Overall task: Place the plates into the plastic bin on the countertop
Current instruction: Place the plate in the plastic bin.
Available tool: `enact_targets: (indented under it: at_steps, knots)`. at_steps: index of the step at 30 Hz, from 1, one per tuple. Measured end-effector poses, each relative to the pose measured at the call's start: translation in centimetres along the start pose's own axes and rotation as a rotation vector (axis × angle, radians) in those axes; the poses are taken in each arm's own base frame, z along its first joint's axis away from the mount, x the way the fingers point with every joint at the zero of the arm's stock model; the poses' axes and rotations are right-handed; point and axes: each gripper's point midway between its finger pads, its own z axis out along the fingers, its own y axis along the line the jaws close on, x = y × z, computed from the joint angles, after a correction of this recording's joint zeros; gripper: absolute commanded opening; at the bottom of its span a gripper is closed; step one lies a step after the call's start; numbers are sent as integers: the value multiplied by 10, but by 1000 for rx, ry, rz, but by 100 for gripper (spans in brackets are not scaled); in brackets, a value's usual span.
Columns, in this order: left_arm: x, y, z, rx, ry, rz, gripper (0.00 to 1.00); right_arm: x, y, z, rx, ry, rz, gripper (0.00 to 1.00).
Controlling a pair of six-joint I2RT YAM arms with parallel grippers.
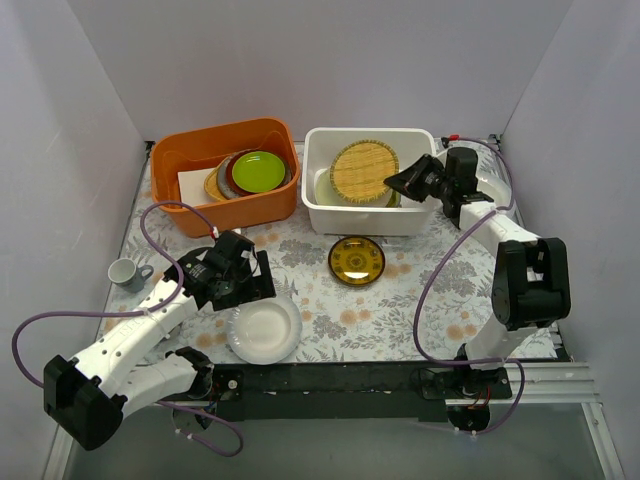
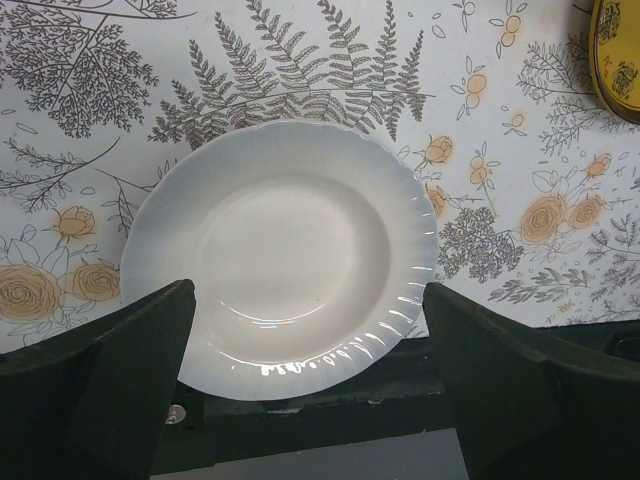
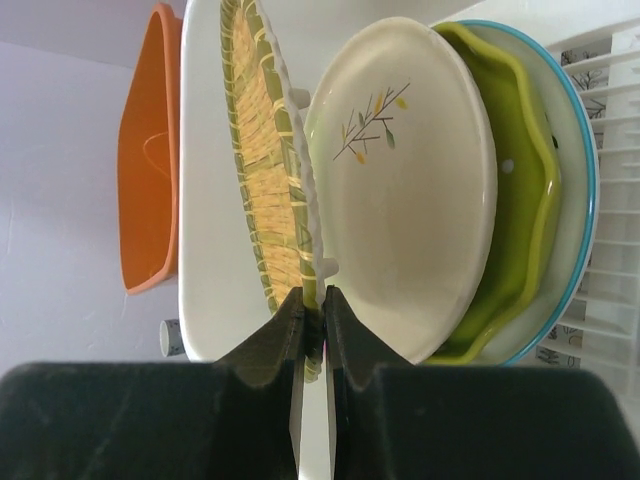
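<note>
At the right jaws: right gripper [image 3: 313,300] pinched shut on the rim of the woven yellow plate [image 3: 262,170], with only a thin bite on the edge; plate stands on edge inside the plastic bin [image 3: 203,200], leaning toward a cream plate [image 3: 400,180] with a leaf sprig; a green plate [image 3: 520,190] is stacked behind that. Whether the woven plate's lower edge bears on the bin floor cannot be told.

Step in hand, as judged: setting the woven plate down. To do it well: lower until the plate is carried by the floor or its neighbour before parting the jaws; open slowly, since so thin a hold lets the plate tip; draw back along the plate's own plane so no finger drags the rim or knocks the cream plate.

At the left jaws: left gripper [image 2: 308,295] spread wide, holding nothing, a finger at either side of the plain white plate [image 2: 285,250]; plate lies flat on the countertop [image 2: 300,60], at its near edge. Likely the next pick; the scalloped rim sits low, so one finger must get under the lip.

Farther out: small dark-and-gold plate [image 1: 357,260] on the countertop just in front of the bin; orange tub [image 1: 190,200] beside the bin, not the target.
</note>
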Motion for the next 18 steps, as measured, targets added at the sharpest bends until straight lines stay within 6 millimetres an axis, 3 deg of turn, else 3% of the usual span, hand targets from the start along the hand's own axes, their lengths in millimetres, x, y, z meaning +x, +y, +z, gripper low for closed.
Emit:
enact_targets:
  at_steps: [5,18]
  knots:
    - [1,-1,0,1,1,4,98,-6,-3,6,6,2,-15,7]
    - [4,1,1,4,8,3,98,2,-34,10,68,51,9,22]
